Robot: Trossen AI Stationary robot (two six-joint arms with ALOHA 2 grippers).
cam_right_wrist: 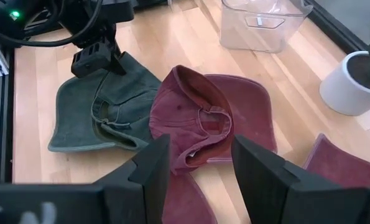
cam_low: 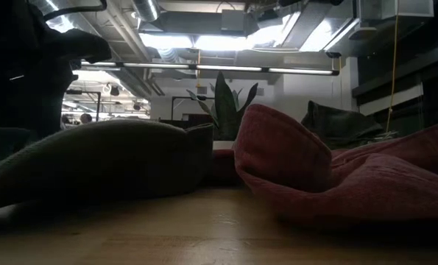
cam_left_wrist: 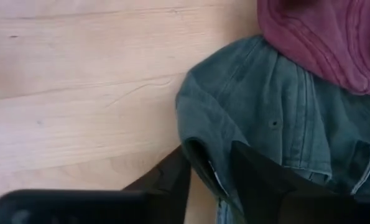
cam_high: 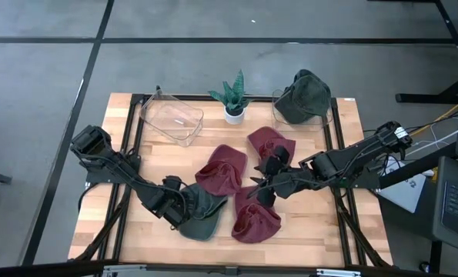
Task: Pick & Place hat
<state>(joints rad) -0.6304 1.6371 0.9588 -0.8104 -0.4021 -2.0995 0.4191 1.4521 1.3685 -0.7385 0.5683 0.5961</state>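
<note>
A dark green hat lies flat on the wooden table near its front left, partly under the edge of a red hat. My left gripper is down at the green hat's left edge and shut on it; the right wrist view shows it there too. Two more red hats lie mid-table. My right gripper hangs open above the red hats, touching nothing. In the low view the green hat and a red hat fill the foreground. My left gripper pinches a raised fold of the green hat's rim between its two fingers, one finger on the bare-table side and the other over the hat. The fingers slant steeply down from the table's left. The hat rests on the table.
A clear bin stands at the far left. A potted plant stands mid-back. A second clear bin at the far right holds another dark green hat. Bare wood lies left of the green hat and along the near edge.
</note>
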